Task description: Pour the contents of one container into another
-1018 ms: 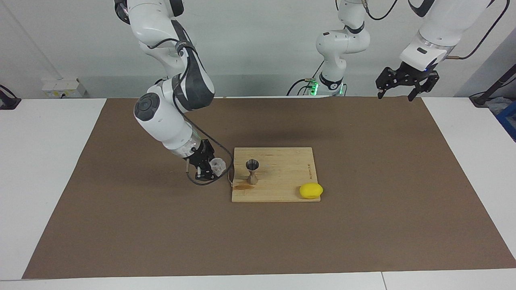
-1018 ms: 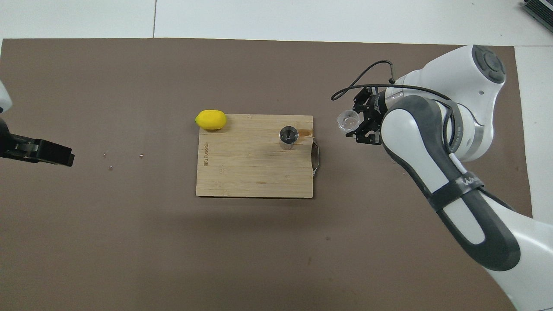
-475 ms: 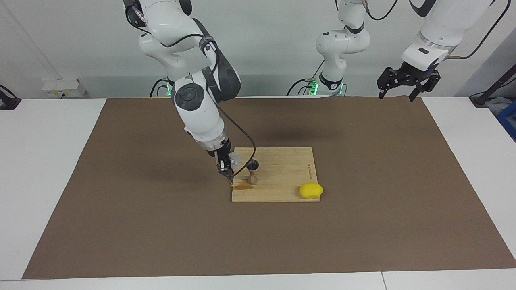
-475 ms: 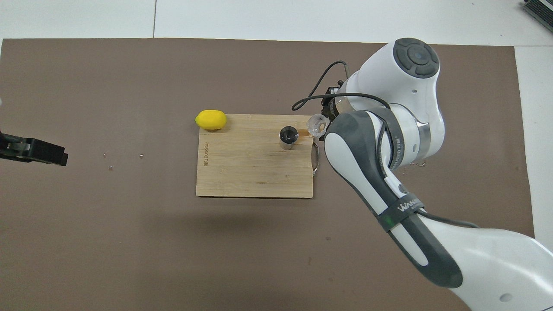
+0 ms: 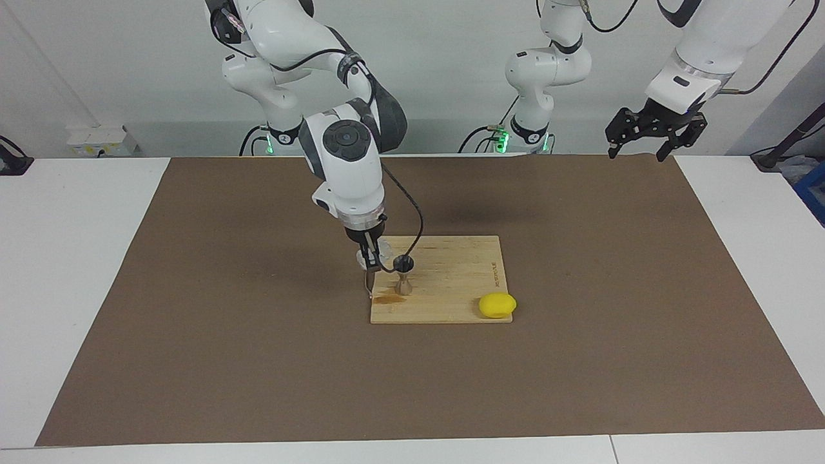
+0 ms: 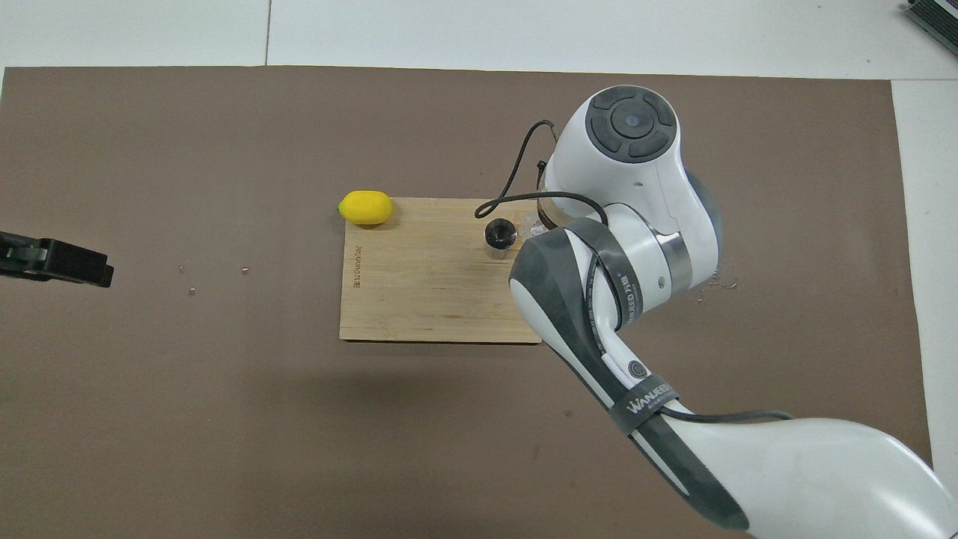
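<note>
The metal hourglass jigger (image 5: 403, 274) stands upright on the wooden board (image 5: 457, 283), near the board's edge toward the right arm's end; it also shows in the overhead view (image 6: 500, 233). My right gripper (image 5: 372, 256) is shut on the small clear cup (image 5: 385, 249) and holds it just above the board, close beside the jigger's rim. In the overhead view my right arm's wrist hides that gripper, and only a sliver of the cup (image 6: 532, 221) shows. My left gripper (image 5: 635, 149) waits open and empty, raised over the mat's side edge at the left arm's end.
A lemon-yellow lump (image 5: 497, 305) lies at the board's corner farthest from the robots, toward the left arm's end. A brown stain (image 5: 387, 298) marks the board by the jigger. A black cable (image 5: 412, 225) loops from the right wrist. Small crumbs (image 6: 191, 290) lie on the brown mat.
My right arm has swung in from beside the board, carrying the clear cup up to the jigger's rim. The left gripper has barely moved.
</note>
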Controlling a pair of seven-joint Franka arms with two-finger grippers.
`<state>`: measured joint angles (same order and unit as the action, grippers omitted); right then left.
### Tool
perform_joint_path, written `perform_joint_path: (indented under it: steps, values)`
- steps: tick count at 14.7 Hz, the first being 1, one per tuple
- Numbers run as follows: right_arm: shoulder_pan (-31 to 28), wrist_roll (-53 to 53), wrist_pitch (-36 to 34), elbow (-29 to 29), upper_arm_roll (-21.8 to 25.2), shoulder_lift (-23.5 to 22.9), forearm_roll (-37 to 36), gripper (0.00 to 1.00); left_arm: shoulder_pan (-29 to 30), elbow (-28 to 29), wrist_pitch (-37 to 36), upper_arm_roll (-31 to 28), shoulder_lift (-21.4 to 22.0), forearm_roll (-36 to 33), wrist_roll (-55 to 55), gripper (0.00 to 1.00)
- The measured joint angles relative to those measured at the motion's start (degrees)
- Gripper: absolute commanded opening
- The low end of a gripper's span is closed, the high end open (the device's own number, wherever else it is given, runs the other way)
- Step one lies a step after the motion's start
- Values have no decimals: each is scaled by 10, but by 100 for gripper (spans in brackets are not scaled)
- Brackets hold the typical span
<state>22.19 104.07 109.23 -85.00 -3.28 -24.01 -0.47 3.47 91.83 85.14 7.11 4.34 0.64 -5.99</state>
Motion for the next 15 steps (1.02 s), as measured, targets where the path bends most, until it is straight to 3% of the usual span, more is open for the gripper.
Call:
perform_joint_path:
  steps: [10, 15]
  values:
    - [12, 1, 5, 61, 2, -48, -26, 0, 0, 0, 0, 1, 0, 0, 0, 100]
    - [32, 4, 4, 71, 1, -58, -74, 0, 0, 0, 0, 1, 0, 0, 0, 100]
